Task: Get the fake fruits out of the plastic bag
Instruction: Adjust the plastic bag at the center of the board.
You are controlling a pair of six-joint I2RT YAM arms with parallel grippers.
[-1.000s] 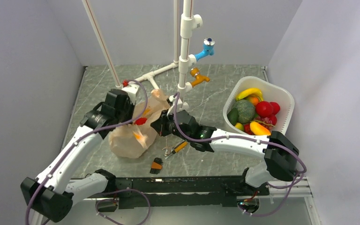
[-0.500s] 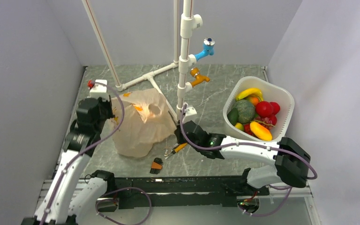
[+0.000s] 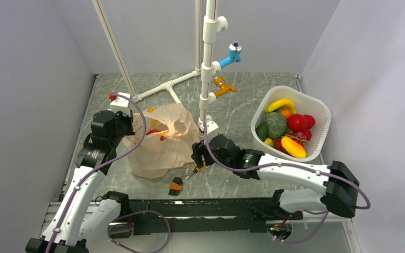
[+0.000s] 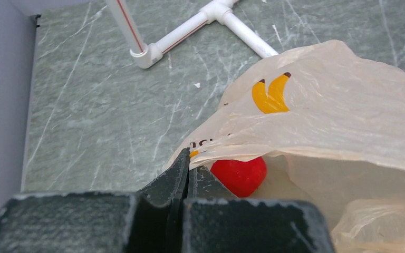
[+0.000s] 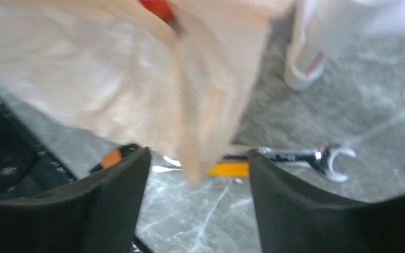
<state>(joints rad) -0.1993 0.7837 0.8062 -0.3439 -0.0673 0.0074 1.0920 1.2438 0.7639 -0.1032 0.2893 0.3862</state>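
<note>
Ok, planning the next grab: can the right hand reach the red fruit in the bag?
Probably not yet: the open right hand is beside the plastic bag, whose wall stands between it and the red fruit. The left hand pinches the rim; entry looks freer from above.

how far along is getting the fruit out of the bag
Done: nothing that shows yet. In hand: the left tool is shut on the rim of the thin peach-orange plastic bag, at its mouth, while the right tool is open at the bag's near side, gripping nothing. Left: the glossy red plastic fruit sits inside the bag, so taking fruit out has not begun.
</note>
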